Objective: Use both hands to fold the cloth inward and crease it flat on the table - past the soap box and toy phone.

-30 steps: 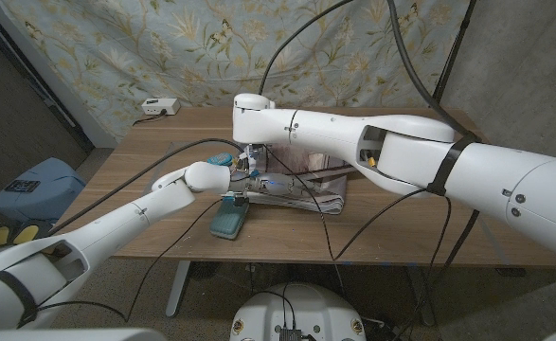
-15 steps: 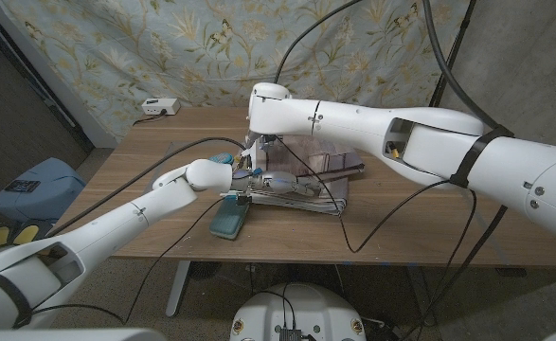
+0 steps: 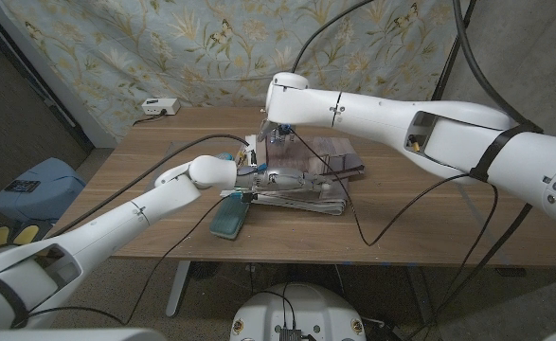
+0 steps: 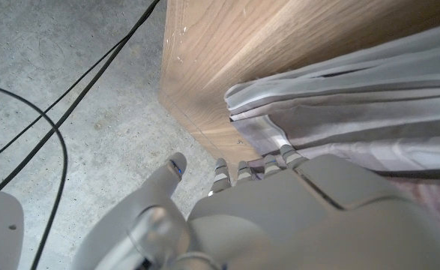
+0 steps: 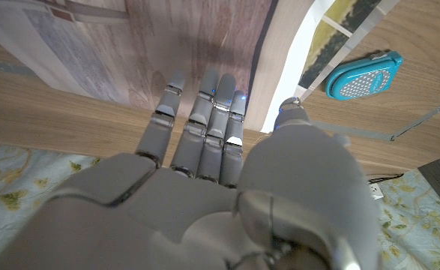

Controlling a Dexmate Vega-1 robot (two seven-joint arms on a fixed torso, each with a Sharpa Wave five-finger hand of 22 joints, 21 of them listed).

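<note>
At the centre of the head view, on the wooden table [image 3: 145,170], lies the cloth [image 3: 308,182], a striped grey-mauve piece already doubled over, its stacked layers showing along the near edge. The left wrist view gives those layers up close: several pale folds of the cloth [image 4: 339,90] bunched at the table's corner edge, with bare concrete floor and black cables beyond. The left hand [image 3: 244,180] sits at the cloth's left end in the head view; in its own wrist view the left hand [image 4: 279,202] has its fingertips [image 4: 268,159] tucked against the folded edge, thumb held apart, but it does not grip the fabric.

The right hand [image 3: 276,140] hangs over the cloth's far left corner in the head view, mostly hidden by its wrist. The right wrist view shows more: the right hand [image 5: 205,172] with fingers [image 5: 205,112] straight and close together, reaching over the cloth's mauve top face [image 5: 197,37], holding nothing.

Just left of the cloth in the head view a teal soap box [image 3: 229,219] lies near the table's front edge. The right wrist view shows a teal toy phone [image 5: 363,75] with a white dotted face at its upper right. A white power adapter [image 3: 161,107] sits at the table's far left corner, before a floral curtain [image 3: 164,47].
</note>
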